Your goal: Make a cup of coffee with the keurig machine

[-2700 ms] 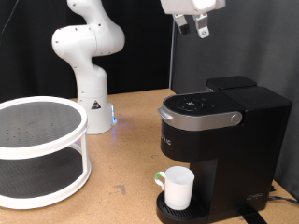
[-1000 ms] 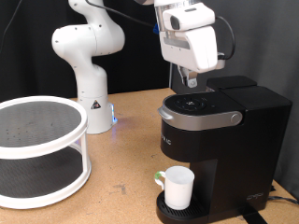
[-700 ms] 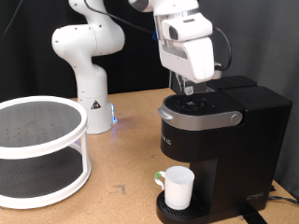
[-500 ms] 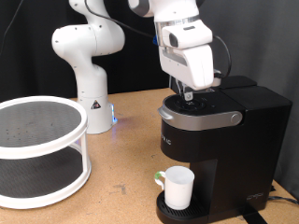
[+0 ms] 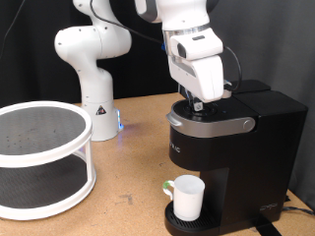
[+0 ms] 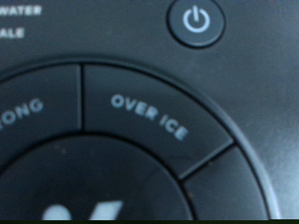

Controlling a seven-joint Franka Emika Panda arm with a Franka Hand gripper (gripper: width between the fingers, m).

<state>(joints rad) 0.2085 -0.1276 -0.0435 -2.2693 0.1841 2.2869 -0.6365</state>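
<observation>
The black keurig machine (image 5: 231, 147) stands at the exterior view's right, lid closed. The white cup (image 5: 186, 197) sits on its round drip tray under the spout. My gripper (image 5: 197, 102) has come down onto the machine's round button panel (image 5: 210, 111), fingertips at or just above its surface. The wrist view is filled by that panel, very close: the "OVER ICE" button (image 6: 149, 115), a lit power button (image 6: 196, 21) and part of the centre button (image 6: 84, 187). No finger shows in the wrist view. Nothing shows between the fingers.
A white two-tier round rack (image 5: 39, 157) stands at the exterior view's left. The white robot base (image 5: 94, 69) stands behind it on the wooden table (image 5: 123, 187). A black cable runs down the back wall.
The gripper has come down from high above the machine to its button panel and shifted slightly towards the exterior view's left. The cup and the machine have not moved.
</observation>
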